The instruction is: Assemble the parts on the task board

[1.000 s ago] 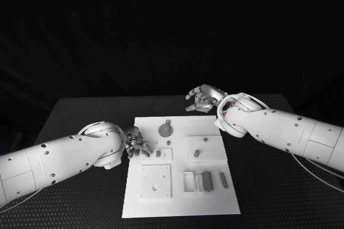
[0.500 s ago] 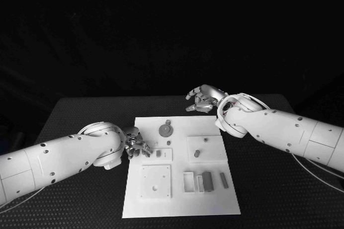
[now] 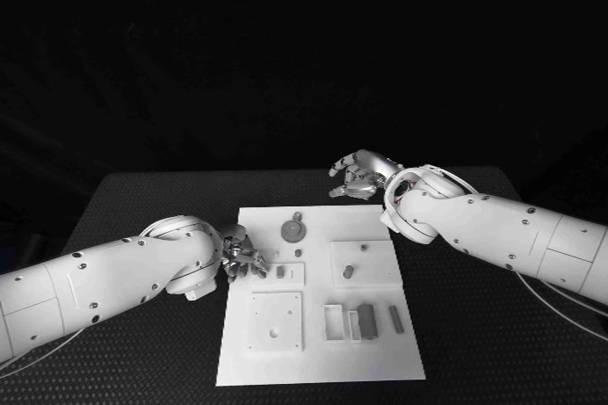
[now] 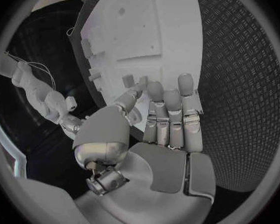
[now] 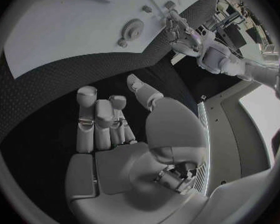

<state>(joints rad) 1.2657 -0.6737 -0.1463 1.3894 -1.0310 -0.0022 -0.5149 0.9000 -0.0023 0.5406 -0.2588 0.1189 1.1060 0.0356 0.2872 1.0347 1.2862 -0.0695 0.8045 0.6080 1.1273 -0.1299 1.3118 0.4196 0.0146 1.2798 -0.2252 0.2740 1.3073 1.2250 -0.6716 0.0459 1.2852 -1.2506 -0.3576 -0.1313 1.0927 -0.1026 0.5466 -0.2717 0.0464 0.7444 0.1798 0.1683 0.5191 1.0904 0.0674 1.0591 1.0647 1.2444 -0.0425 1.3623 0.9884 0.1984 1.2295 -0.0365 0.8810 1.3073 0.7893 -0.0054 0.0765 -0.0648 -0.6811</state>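
The parts [image 3: 366, 320] look small, stiff and light, likely slick; I judge a pinch across their narrow sides best. They lie on the task board [image 3: 380, 357] mid-tabletop [image 3: 152, 203], ribbed black. My left hand [image 3: 240, 254] hovers at the board's left edge, my right hand [image 3: 358, 174] beyond its far edge; both hold nothing, fingers loosely curled.

1. Table [image 3: 152, 203]: black, matt, with a rough diamond-patterned texture.
2. Board [image 3: 317, 352]: white, smooth, matt plastic.
3. Hands [image 3: 361, 177]: silvery, glossy metal.
4. Arms [image 3: 102, 282]: smooth white plastic shells.

lab: black table [image 3: 140, 203], dark backdrop
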